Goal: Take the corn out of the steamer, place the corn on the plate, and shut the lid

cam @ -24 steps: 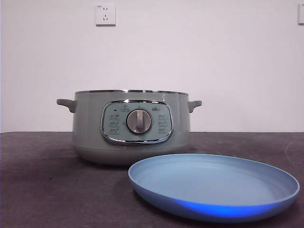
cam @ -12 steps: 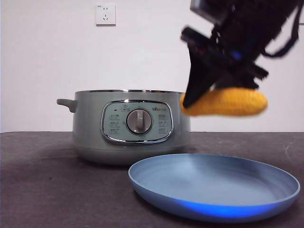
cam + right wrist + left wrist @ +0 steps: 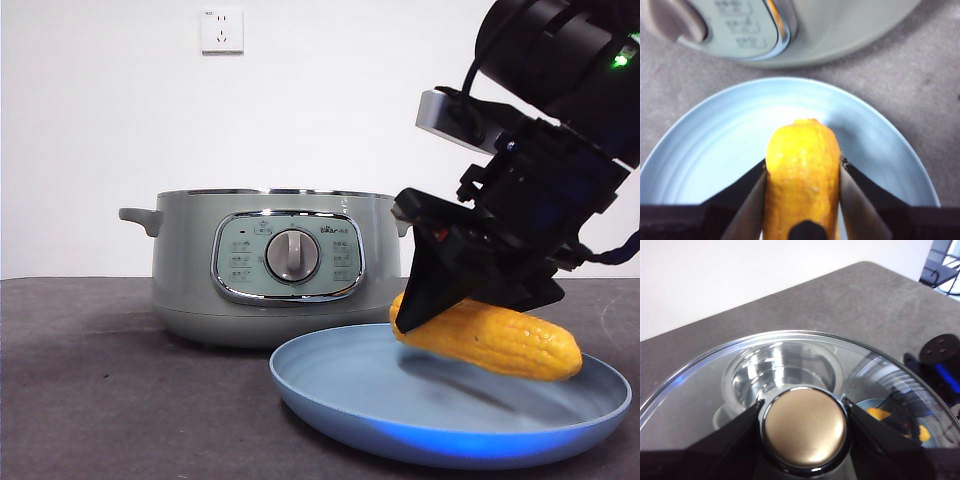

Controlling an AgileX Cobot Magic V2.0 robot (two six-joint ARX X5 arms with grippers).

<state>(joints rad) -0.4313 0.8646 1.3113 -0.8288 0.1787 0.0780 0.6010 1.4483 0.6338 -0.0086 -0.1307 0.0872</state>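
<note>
Now right end effector (image 3: pixel 440 300) clamps corn (image 3: pixel 490 338).

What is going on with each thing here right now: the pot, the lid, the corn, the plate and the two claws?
steamer: open, lid off.
lid: held up by its knob.
corn: gripped, tilted, low over the plate.
plate: on the table, nothing resting on it yet.
left gripper: shut on the lid's knob.
right gripper: shut on the corn.
</note>
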